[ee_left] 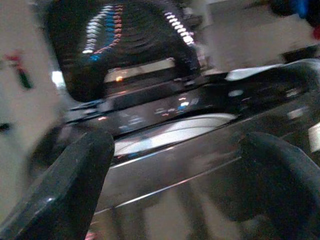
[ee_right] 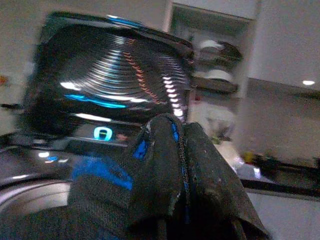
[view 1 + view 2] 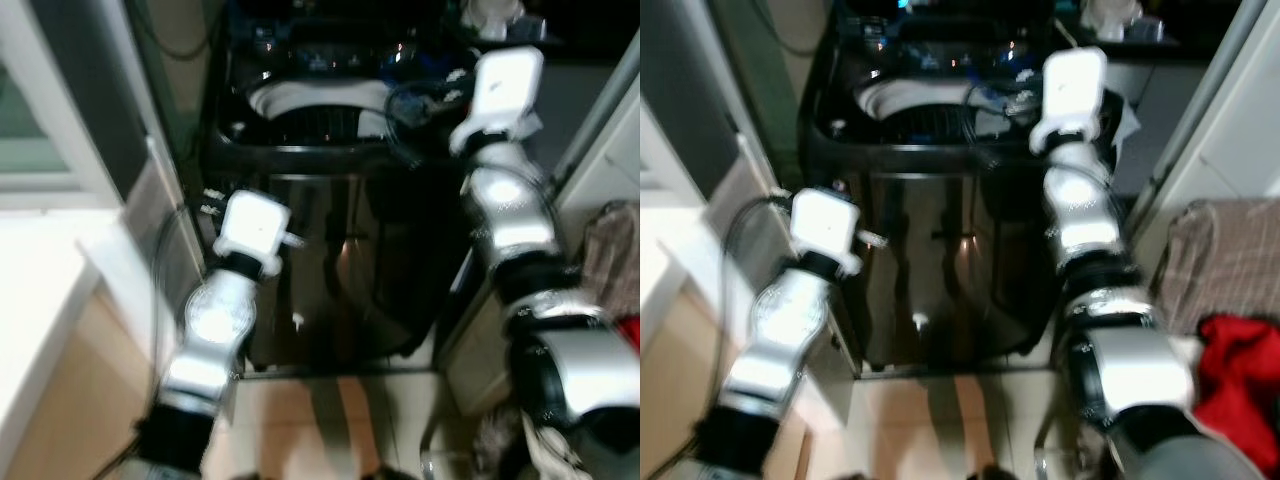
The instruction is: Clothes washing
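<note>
A black top-loading washing machine stands before me with its lid raised and the pale drum rim showing. My right gripper is held over the right side of the opening, shut on a dark garment with blue patches, which also hangs at the drum's edge. My left gripper is low at the machine's front left corner, open with nothing between its fingers, and looks up at the control panel.
A plaid cloth and a red garment lie in a heap at my right. A white counter runs along my left. Shelves with dishes stand behind the machine. Tiled floor lies in front.
</note>
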`<state>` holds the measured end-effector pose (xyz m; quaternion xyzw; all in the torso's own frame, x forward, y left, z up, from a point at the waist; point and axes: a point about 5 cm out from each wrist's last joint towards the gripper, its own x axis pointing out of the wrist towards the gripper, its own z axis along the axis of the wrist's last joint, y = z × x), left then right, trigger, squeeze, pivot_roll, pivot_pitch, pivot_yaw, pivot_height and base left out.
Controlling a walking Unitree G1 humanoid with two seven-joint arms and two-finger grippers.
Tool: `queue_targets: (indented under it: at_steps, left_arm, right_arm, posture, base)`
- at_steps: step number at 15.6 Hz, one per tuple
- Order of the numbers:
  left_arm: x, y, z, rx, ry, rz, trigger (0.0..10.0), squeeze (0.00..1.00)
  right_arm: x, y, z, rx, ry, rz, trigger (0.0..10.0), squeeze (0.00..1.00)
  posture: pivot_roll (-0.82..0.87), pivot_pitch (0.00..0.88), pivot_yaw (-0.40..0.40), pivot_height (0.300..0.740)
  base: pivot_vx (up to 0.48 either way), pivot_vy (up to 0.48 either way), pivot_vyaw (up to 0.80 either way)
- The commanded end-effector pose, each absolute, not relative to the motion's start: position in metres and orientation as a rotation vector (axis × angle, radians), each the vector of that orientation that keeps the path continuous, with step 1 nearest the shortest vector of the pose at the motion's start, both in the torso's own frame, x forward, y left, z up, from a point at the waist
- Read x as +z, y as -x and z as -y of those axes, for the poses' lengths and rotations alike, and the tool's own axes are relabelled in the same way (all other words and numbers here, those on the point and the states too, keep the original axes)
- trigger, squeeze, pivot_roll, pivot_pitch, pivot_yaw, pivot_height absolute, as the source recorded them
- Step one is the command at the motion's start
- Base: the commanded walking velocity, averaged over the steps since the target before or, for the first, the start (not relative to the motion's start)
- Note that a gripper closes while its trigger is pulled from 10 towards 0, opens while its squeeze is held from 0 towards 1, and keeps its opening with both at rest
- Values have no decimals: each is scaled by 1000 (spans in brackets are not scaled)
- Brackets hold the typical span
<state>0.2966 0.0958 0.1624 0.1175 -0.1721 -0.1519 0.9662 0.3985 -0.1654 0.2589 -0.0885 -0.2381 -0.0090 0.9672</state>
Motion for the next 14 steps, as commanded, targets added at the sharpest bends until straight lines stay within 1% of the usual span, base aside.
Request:
queue_targets:
  at_steps: [1, 3, 4, 5, 6, 7, 9, 10, 11, 12, 13, 14]
  left_arm:
    - [170, -297, -101, -299, -264, 377, 10000, 0]
    - [176, -297, -102, -300, -273, 397, 10000, 0]
    - [184, -296, -100, -307, -296, 421, 10000, 0]
    - [191, -294, -97, -313, -322, 445, 10000, 0]
    - [210, -288, -90, -348, -327, 492, 10000, 0]
    - [233, -276, -88, -423, -324, 546, 10000, 0]
    - [245, -270, -92, -437, -304, 538, 10000, 0]
    - [252, -265, -96, -441, -309, 531, 10000, 0]
    - [255, -261, -100, -424, -308, 518, 10000, 0]
    - [258, -257, -105, -408, -297, 507, 10000, 0]
    - [259, -255, -107, -393, -294, 500, 10000, 0]
    - [259, -253, -113, -359, -302, 474, 10000, 0]
  right_arm:
    - [280, -402, 157, -14, 166, 531, 0, 0]
    - [298, -412, 157, -23, 144, 508, 0, 0]
    - [301, -416, 155, -10, 117, 461, 0, 0]
    - [302, -419, 153, 2, 97, 428, 0, 0]
    - [302, -423, 147, 28, 88, 361, 0, 0]
    - [295, -426, 142, 26, 71, 294, 0, 0]
    - [282, -428, 138, 9, 57, 220, 0, 0]
    - [267, -428, 138, -14, 46, 139, 3529, 0]
    - [256, -428, 136, -18, -23, 79, 10000, 0]
    - [249, -428, 137, -39, -34, 47, 10000, 0]
    - [245, -427, 136, -44, -62, 26, 10000, 467]
    - [242, -427, 134, -44, -89, 8, 10000, 1000]
  posture:
    - [9, 0, -19, 740]
    - [26, 0, -24, 740]
    - [38, 0, -29, 740]
    - [58, 0, -35, 740]
    - [80, 4, -37, 740]
    - [151, 34, -43, 740]
    - [209, 62, -48, 740]
    - [241, 78, -52, 740]
    - [268, 94, -52, 740]
    - [286, 100, -54, 740]
    - [295, 104, -57, 740]
    - [314, 110, -68, 740]
  base:
    - [480, 0, 0]
    - [480, 0, 0]
    - [480, 0, 0]
    - [0, 0, 0]
    - [0, 0, 0]
    - [0, 0, 0]
    - [0, 0, 0]
    - [0, 0, 0]
    - [0, 0, 0]
    - [0, 0, 0]
    - [0, 0, 0]
    - [0, 0, 0]
